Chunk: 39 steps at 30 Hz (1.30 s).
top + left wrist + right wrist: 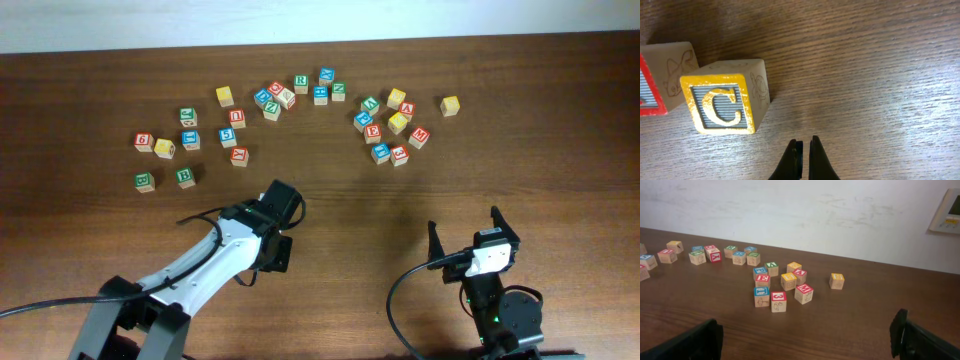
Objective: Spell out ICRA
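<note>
The left wrist view has a yellow-faced "C" cube on the table, touching a red-faced cube at the left edge whose letter is cut off. My left gripper is shut and empty, just right of and nearer than the "C" cube, apart from it. From overhead, the left arm's head covers those two cubes. The green "R" cube lies in the far middle cluster. The red "A" cube is in the right cluster. My right gripper is open and empty near the front edge.
Loose letter cubes lie in three groups at the back: a left group, a middle group and a right group. A lone yellow cube sits far right. A pale wall rises behind the table.
</note>
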Each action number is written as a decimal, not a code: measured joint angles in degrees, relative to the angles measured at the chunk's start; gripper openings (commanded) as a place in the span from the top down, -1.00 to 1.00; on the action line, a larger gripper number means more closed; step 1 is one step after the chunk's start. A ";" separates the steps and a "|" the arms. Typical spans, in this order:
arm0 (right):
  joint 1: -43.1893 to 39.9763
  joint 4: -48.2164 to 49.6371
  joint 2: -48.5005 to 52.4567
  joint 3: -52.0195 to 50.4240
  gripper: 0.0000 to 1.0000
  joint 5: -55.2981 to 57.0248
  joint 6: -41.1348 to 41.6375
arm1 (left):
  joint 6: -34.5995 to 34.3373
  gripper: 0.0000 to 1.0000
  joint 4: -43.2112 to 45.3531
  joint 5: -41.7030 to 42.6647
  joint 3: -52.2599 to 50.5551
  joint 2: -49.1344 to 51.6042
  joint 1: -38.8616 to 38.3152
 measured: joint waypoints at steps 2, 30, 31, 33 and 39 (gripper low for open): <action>0.00 0.02 0.00 0.00 -0.97 0.00 0.04 | 0.00 1.00 -0.11 0.00 0.00 0.00 0.00; 0.00 0.02 0.00 0.00 -0.97 0.00 0.00 | -1.11 1.00 0.72 -1.92 0.00 0.00 0.00; 0.00 0.00 0.00 0.00 -0.97 0.00 0.04 | -1.14 1.00 0.72 -2.03 0.00 0.00 0.00; 0.00 0.02 0.00 0.00 -0.97 0.00 0.00 | -1.18 1.00 0.70 -2.01 0.00 0.00 0.00; 0.00 0.00 0.00 0.00 -0.97 0.00 0.00 | -1.31 1.00 0.28 -2.03 0.00 0.00 0.00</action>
